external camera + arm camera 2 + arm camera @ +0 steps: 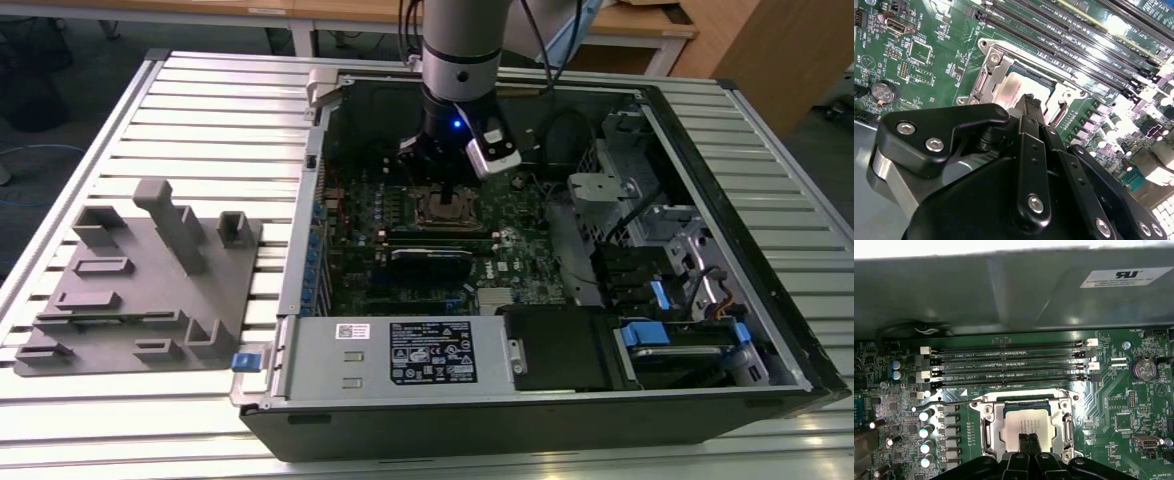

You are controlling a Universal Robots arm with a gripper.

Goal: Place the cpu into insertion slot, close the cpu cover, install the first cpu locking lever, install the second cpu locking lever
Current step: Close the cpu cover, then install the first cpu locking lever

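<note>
Tooling: end effector (pixel 1028 439), fingers pressed together, holding nothing, tips just over cpu (pixel 1026 422).
Location: cpu seated in insertion slot (pixel 1026 404); cpu cover (pixel 998 432) apparently lowered around it.
Hazard: closed tips scraping chip; unlatched cover springing up.

Exterior view: high, far, angled down into open black metal computer case (pixel 534 430). Both wrist views: close behind black gripper (pixel 1028 439) (pixel 1030 100), facing the silver-rimmed square insertion slot (pixel 988 432) (pixel 991 75), shared by all three.

Matt silvery metal cpu (pixel 1025 421), smooth satin-black gripper (pixel 1028 439)
</note>
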